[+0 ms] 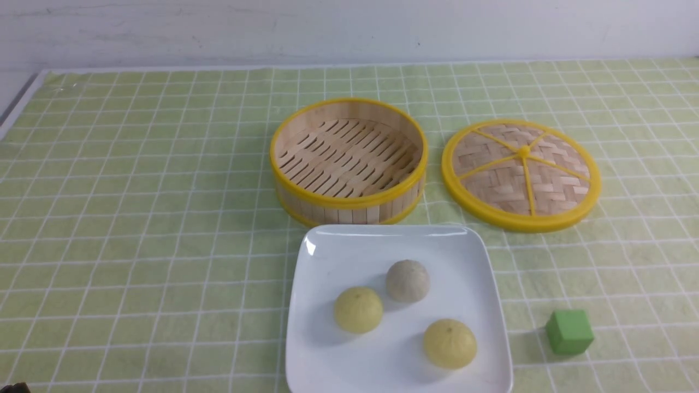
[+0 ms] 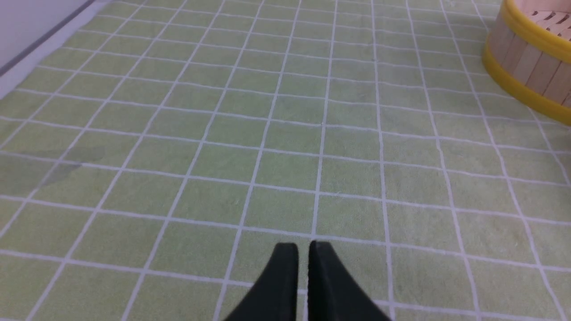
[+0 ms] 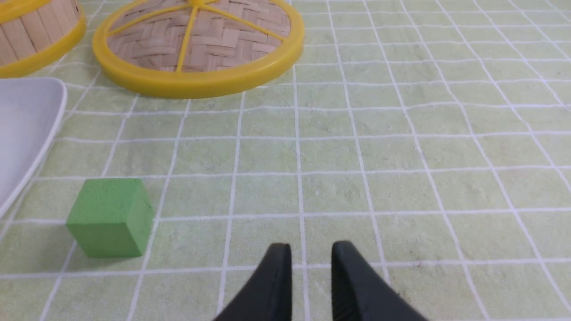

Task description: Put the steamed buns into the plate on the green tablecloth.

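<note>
Resting place of buns: all three buns (image 1: 407, 305) lie in the white plate (image 1: 327, 371), apart from each other.
Plate: on the green cloth (image 1: 136, 218), just before the empty steamer basket (image 1: 348, 161).
Lid (image 1: 521, 173): beside the basket.
Green cube (image 1: 569, 331): right of plate.
My left jaws (image 2: 303, 249): nearly pressed together, holding nothing.
My right jaws (image 3: 311, 252): slightly spread, holding nothing.

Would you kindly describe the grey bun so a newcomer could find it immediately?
Find the white square plate nearest the camera on the green tablecloth. Three buns sit on it; the grey bun lies closest to the steamer basket, and both others are yellow.
</note>
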You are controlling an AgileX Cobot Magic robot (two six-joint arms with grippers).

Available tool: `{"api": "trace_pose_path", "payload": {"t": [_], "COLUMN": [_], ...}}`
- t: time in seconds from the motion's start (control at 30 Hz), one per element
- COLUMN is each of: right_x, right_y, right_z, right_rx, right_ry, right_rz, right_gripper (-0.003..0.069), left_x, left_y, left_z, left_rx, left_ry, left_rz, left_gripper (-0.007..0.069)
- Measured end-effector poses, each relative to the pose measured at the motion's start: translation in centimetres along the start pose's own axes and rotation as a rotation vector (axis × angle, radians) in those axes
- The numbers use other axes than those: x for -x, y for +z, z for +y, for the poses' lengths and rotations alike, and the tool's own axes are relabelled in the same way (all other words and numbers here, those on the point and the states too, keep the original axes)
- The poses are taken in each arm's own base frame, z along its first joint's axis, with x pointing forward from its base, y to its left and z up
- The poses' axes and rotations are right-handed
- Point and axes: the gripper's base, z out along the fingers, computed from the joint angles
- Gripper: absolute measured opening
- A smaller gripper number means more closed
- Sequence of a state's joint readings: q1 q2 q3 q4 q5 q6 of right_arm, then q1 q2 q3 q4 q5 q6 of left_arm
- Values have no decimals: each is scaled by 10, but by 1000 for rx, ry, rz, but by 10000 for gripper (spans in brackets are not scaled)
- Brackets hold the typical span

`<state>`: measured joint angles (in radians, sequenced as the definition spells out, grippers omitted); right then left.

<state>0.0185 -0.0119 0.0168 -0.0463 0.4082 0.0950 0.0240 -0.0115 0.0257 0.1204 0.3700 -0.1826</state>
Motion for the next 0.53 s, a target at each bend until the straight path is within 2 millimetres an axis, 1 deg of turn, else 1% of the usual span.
{"api": "trace_pose_path", "payload": {"t": [0.53], "right_x": [0], "right_y": [0], "right_z": [0], "right_rx": [0], "right_ry": [0], "right_rz": [0], "right_gripper": [176], "left_x": [0], "left_y": [0], "left_z": [0], "left_rx": [2], "left_ry": [5], "left_rz": [0], "left_gripper": [76]}}
